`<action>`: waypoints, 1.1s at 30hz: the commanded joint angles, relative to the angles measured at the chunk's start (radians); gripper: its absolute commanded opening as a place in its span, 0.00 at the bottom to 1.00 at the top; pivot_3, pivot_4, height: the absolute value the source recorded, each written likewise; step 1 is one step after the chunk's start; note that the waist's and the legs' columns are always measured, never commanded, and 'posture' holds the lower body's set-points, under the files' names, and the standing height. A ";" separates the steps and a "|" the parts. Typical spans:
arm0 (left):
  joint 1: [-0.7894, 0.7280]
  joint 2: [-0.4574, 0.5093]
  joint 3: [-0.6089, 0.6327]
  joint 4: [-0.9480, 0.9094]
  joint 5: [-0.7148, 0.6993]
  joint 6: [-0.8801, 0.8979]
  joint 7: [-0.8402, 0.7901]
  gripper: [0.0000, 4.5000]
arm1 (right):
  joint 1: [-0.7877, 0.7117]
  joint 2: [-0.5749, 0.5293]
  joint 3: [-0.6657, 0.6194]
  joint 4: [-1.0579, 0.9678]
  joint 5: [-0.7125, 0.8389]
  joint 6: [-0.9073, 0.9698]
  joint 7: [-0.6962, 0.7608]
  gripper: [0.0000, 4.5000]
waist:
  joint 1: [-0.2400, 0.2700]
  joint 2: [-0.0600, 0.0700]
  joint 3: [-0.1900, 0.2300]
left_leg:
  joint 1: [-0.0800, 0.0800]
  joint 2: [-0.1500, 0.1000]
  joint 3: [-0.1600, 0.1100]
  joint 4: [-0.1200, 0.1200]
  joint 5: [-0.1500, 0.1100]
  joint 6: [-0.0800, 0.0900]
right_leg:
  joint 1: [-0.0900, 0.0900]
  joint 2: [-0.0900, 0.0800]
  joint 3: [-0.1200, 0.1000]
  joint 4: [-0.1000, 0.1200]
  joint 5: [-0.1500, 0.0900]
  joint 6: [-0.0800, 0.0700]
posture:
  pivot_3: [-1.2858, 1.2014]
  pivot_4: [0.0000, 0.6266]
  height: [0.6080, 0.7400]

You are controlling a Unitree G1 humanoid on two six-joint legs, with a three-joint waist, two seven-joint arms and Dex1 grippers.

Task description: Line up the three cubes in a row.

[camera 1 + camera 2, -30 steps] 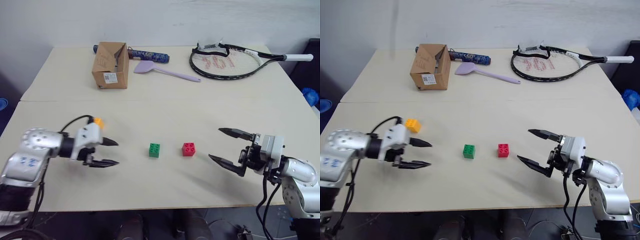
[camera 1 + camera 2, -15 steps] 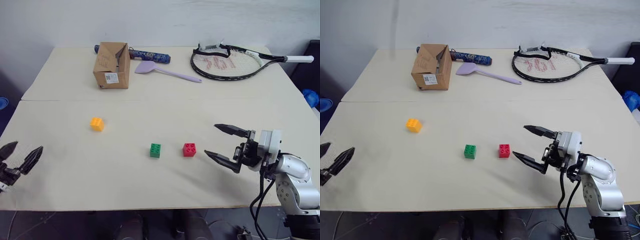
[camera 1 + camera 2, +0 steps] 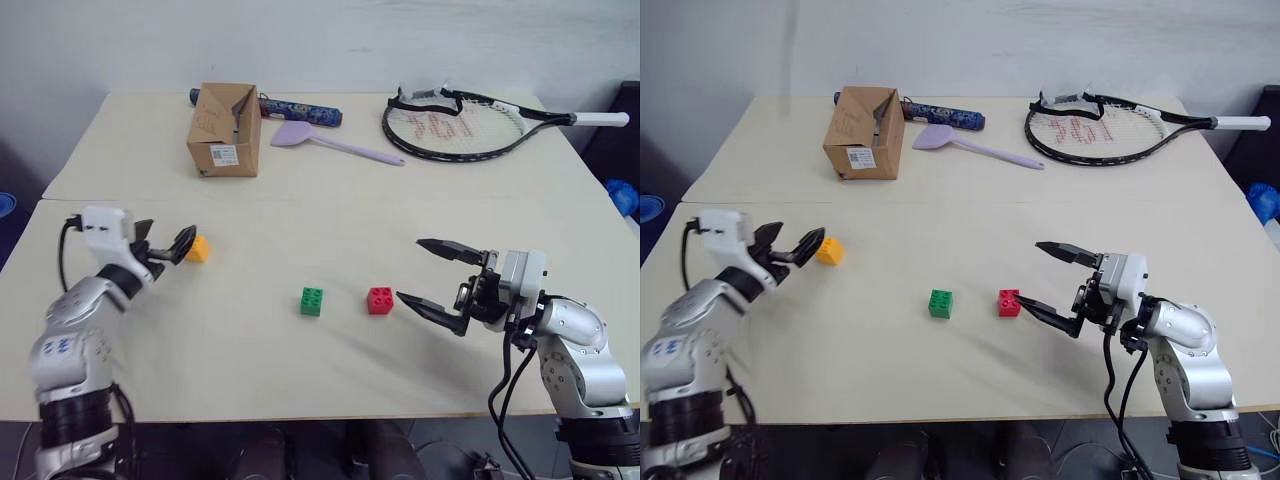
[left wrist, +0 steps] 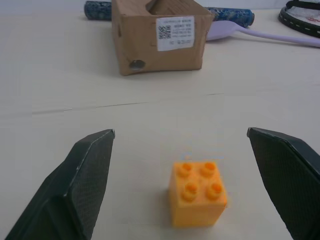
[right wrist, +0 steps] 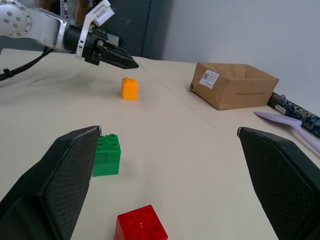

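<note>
With both sets of jaws wide open and empty: left gripper [image 3: 165, 249] just beside yellow cube [image 3: 198, 248], right gripper [image 3: 432, 281] near red cube [image 3: 379, 299]; green cube [image 3: 311, 301] between them, on tabletop [image 3: 320, 205].

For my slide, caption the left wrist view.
Open left gripper lined up on the yellow-orange cube, cardboard box beyond.

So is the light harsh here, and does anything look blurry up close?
Soft, even light in the left eye view: the green cube and red cube cast faint shadows. In the left wrist view the yellow-orange cube looks slightly soft, and the fingers of the left hand loom oversized.
</note>
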 commanded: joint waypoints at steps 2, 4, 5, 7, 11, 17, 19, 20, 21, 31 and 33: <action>-0.029 0.012 -0.065 0.069 0.073 -0.033 0.011 0.99 | 0.007 0.009 -0.011 -0.034 -0.003 -0.017 -0.016 1.00 | -0.004 0.000 0.000 | 0.000 0.000 0.001 0.000 0.000 0.000 | 0.000 0.001 0.001 0.000 0.000 0.000 | 0.52 0.24 1.00; -0.030 0.010 -0.072 0.079 0.076 -0.023 0.010 0.91 | 0.030 0.010 -0.019 -0.036 -0.004 -0.031 -0.016 1.00 | -0.002 0.000 0.000 | 0.000 0.001 0.001 0.000 0.000 0.000 | 0.000 0.001 0.001 0.000 0.000 0.000 | 0.52 0.24 1.00; -0.025 0.015 -0.084 0.085 0.083 -0.020 0.003 0.86 | 0.039 0.012 -0.023 -0.036 -0.004 -0.038 -0.017 1.00 | -0.001 0.000 0.000 | 0.000 0.001 0.000 0.000 0.000 -0.001 | 0.000 0.001 0.000 0.000 0.000 0.000 | 0.52 0.24 1.00; -0.020 0.018 -0.099 0.097 0.091 -0.024 -0.014 0.72 | 0.051 0.013 -0.024 -0.033 -0.005 -0.050 -0.016 1.00 | 0.000 0.000 0.000 | 0.000 0.001 0.001 0.000 0.001 -0.001 | 0.000 0.000 0.001 0.000 0.000 0.000 | 0.52 0.24 1.00; -0.019 0.026 -0.126 0.114 0.108 -0.050 -0.050 0.44 | 0.070 0.020 -0.016 -0.028 -0.006 -0.067 -0.010 1.00 | 0.000 0.000 0.000 | 0.000 0.000 0.001 0.001 0.001 0.000 | 0.000 0.000 0.001 -0.001 0.000 0.000 | 0.52 0.24 1.00; -0.004 0.110 -0.081 0.137 0.026 -0.147 -0.289 0.34 | 0.078 0.017 -0.021 -0.010 -0.002 -0.081 0.009 1.00 | -0.004 0.000 0.000 | 0.001 0.000 0.001 0.001 0.001 -0.001 | -0.001 0.000 0.001 -0.001 0.000 0.000 | 0.52 0.24 1.00; 0.032 0.201 -0.078 0.128 -0.062 -0.197 -0.566 0.34 | 0.075 0.003 -0.030 0.006 0.006 -0.082 0.030 1.00 | -0.008 0.000 0.000 | 0.000 0.001 0.001 0.000 0.001 -0.001 | -0.001 0.001 0.001 0.000 0.000 0.000 | 0.52 0.24 1.00; 0.042 0.229 -0.081 0.131 -0.087 -0.209 -0.646 0.34 | 0.073 -0.001 -0.033 0.011 0.008 -0.082 0.037 1.00 | -0.010 0.000 0.000 | 0.000 0.002 0.002 0.000 0.001 -0.002 | -0.002 0.001 0.001 0.000 0.000 -0.001 | 0.52 0.24 1.00; 0.056 0.271 -0.090 0.134 -0.112 -0.247 -0.771 0.34 | 0.069 -0.011 -0.038 0.023 0.010 -0.083 0.052 1.00 | -0.009 0.000 0.001 | 0.000 0.003 0.002 0.000 0.000 -0.002 | -0.002 0.002 0.001 0.000 -0.001 -0.001 | 0.52 0.24 1.00; -0.142 0.417 -0.391 0.547 0.040 -0.841 -1.327 0.34 | 0.022 -0.059 -0.056 0.102 0.016 -0.072 0.145 1.00 | 0.004 0.003 0.001 | 0.000 0.000 0.001 0.001 0.001 -0.001 | -0.002 -0.001 0.000 -0.001 -0.001 -0.002 | 0.52 0.24 1.00; -0.191 0.394 -0.446 0.604 0.036 -0.871 -1.327 0.34 | 0.031 -0.069 -0.065 0.100 0.018 -0.065 0.149 1.00 | 0.001 0.003 0.001 | 0.000 0.000 0.001 0.001 0.001 0.000 | -0.002 -0.001 0.000 -0.001 -0.001 -0.001 | 0.52 0.24 1.00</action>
